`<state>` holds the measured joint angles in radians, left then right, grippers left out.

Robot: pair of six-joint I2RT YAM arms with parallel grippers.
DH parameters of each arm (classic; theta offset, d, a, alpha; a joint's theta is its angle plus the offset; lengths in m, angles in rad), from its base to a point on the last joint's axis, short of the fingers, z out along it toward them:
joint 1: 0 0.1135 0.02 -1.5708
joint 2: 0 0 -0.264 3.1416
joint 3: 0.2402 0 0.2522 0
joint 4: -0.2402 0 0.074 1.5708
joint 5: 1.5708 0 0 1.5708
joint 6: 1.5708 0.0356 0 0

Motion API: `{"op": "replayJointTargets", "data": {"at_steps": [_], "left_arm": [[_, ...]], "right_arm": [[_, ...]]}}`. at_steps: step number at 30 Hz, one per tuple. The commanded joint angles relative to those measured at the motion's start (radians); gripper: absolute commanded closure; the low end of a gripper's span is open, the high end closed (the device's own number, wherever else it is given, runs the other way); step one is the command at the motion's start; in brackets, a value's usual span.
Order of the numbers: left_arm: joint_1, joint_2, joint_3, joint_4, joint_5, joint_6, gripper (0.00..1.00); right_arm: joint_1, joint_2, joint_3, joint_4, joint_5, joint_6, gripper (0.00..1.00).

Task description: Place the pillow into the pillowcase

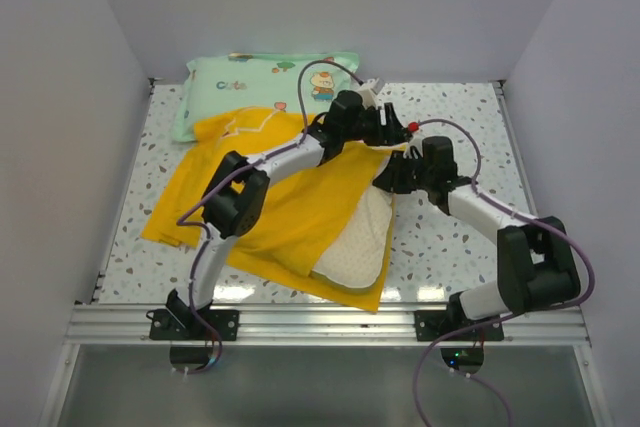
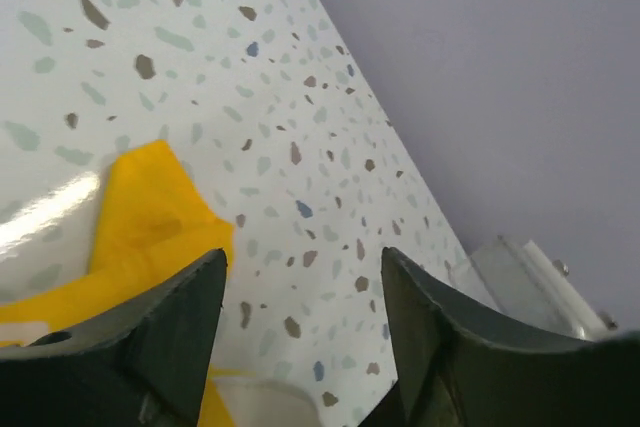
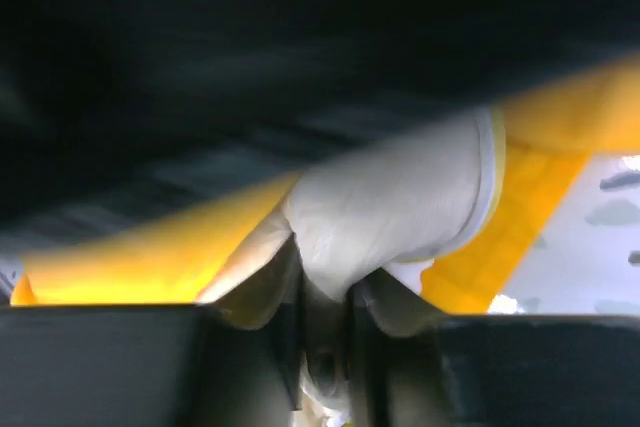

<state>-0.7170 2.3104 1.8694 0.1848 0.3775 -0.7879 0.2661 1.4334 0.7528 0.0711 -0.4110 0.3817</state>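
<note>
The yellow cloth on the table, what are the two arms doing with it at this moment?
Two robot arms are putting a pillow into a yellow pillowcase. The pillow lies partly inside, its near end showing at the opening. The right gripper pinches the pillow's cream fabric. The left gripper is open and holds nothing, near a corner of the case. A green pillow lies at the back.

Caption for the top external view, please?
Left arm and right arm reach over the yellow pillowcase, cream pillow partly inside at its near edge; mint-green pillow behind.
</note>
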Motion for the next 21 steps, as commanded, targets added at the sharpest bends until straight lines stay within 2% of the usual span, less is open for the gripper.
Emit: {"op": "replayJointTargets", "data": {"at_steps": [1,4,5,6,8,10,11,13,17,19,21], "left_arm": [[0.105,-0.140,-0.062,-0.080,0.026,0.209,0.31],[0.209,-0.284,-0.186,-0.162,0.046,0.389,0.26],[0.247,-0.330,-0.222,-0.177,0.047,0.439,0.17],[0.264,-0.418,-0.280,-0.235,0.023,0.537,0.03],[0.321,-0.500,-0.331,-0.283,-0.003,0.619,0.02],[0.356,-0.604,-0.406,-0.336,-0.037,0.702,0.02],[0.378,-0.627,-0.421,-0.364,-0.060,0.729,0.02],[0.381,-0.687,-0.467,-0.430,-0.090,0.827,0.03],[0.383,-0.759,-0.582,-0.464,-0.140,0.869,0.08],[0.381,-0.787,-0.634,-0.502,-0.172,0.877,0.11],[0.381,-0.836,-0.708,-0.502,-0.152,0.900,0.14]], "right_arm": [[-0.056,0.038,0.062,-0.068,-0.063,-0.072,0.72],[-0.108,0.059,0.124,-0.216,-0.135,-0.122,0.59],[-0.117,0.062,0.146,-0.308,-0.149,-0.141,0.53],[-0.134,0.058,0.187,-0.359,-0.167,-0.161,0.48],[-0.140,0.055,0.232,-0.536,-0.189,-0.228,0.38],[-0.137,0.056,0.279,-0.634,-0.225,-0.279,0.33],[-0.137,0.055,0.280,-0.686,-0.259,-0.285,0.28],[-0.131,0.058,0.260,-0.697,-0.288,-0.287,0.23],[-0.085,0.157,0.221,-0.696,-0.296,-0.293,0.24],[-0.071,0.234,0.201,-0.663,-0.301,-0.259,0.30],[-0.071,0.277,0.204,-0.561,-0.292,-0.233,0.40]]}}
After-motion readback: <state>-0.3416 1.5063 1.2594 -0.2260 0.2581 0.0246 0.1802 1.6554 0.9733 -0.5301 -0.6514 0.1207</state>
